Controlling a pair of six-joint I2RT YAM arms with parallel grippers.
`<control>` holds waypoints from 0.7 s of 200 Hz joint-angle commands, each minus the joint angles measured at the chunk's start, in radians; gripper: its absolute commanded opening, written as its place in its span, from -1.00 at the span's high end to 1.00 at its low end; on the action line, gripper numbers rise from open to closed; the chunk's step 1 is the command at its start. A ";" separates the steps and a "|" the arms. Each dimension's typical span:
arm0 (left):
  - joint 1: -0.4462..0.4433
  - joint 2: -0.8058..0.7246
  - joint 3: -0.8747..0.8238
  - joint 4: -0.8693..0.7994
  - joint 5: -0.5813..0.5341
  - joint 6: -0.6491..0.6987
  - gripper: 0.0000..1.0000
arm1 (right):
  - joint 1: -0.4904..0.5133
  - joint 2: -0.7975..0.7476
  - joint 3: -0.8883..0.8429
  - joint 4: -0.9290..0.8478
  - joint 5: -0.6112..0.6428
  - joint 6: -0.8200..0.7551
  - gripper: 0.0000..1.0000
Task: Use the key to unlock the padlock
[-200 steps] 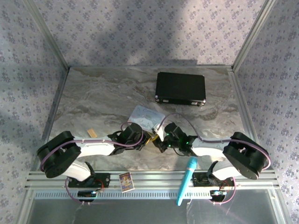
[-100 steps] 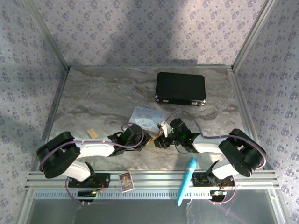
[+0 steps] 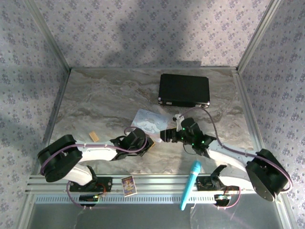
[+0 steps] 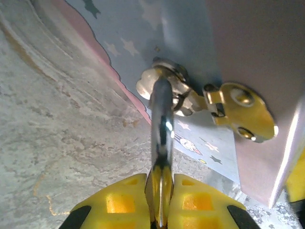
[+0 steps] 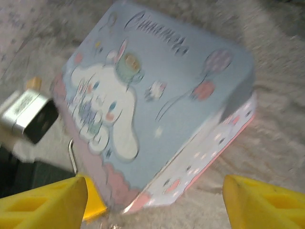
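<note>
The left gripper [image 4: 159, 210] is pinched tight. Its yellow pads [image 4: 119, 202] squeeze the padlock [image 4: 161, 143] edge-on, with the brass body caught between them. The silver shackle runs straight up toward 12 o'clock into a small loop on the pastel tin [image 4: 143, 28]. At 3 o'clock of that loop a gold latch plate [image 4: 240, 112] lies against the tin's side.

The right gripper [image 5: 156, 200] stands wide open with nothing in it, its yellow tips spread either side of the tin's cartoon lid [image 5: 157, 95].

From above, the right gripper [image 3: 167, 135] sits at 2 o'clock of the left gripper [image 3: 148, 143], near it but apart. The tin [image 3: 148, 119] is at 12 o'clock of the left one. I cannot pick out the key.

Farther out on the marble table [image 3: 105, 100], a black case [image 3: 184, 89] lies at 1 o'clock of the tin. A teal microphone [image 3: 190, 183] lies at 5 o'clock, across the near rail.
</note>
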 commanded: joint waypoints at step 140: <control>0.033 0.059 0.272 -0.844 -0.163 0.501 1.00 | -0.018 0.488 0.353 -0.182 0.100 0.125 -0.32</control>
